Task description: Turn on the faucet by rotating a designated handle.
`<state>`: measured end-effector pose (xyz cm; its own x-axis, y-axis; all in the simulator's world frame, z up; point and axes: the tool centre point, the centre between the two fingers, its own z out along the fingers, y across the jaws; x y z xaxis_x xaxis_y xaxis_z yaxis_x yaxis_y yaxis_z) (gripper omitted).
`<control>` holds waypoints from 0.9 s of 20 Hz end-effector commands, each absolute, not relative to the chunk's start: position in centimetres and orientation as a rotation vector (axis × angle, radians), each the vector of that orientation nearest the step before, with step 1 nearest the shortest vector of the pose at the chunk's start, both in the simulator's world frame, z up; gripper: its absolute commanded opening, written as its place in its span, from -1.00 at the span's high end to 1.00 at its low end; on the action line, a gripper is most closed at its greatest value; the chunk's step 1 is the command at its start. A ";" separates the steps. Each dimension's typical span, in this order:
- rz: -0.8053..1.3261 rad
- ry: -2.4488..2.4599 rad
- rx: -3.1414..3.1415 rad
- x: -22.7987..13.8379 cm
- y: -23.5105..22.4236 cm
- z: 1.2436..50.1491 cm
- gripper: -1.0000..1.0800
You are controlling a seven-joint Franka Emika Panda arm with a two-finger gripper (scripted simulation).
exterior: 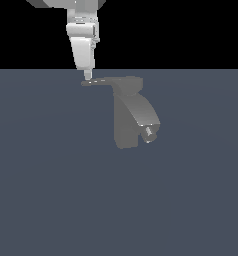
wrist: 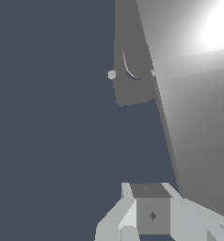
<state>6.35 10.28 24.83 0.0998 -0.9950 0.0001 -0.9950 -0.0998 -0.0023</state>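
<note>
Faucet waits, end effector at the handle tip, finger spread unclear; turning seems left.

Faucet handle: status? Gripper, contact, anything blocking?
Gripper at the handle's outer tip, fingers look closed; contact not confirmable. Handle points to the exterior view's left off the faucet cap. Nothing seen in the way.

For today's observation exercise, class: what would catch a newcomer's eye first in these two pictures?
First, the grey faucet standing alone on the dark blue-grey floor, its broad spout curving down to a small shiny nozzle on the exterior view's right. Next, the white gripper coming down from above onto the tip of the thin handle, which sticks out toward the exterior view's left. The wrist view adds a bright glare.
</note>
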 end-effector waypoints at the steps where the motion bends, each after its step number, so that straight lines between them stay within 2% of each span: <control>1: -0.001 2.109 -2.329 5.5 10.2 24.8 1.00; 18: 0.000 2.109 -2.329 0.8 9.9 24.8 1.00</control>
<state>1.41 9.90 24.83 0.0977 -0.9952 -0.0005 -0.9952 -0.0977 -0.0027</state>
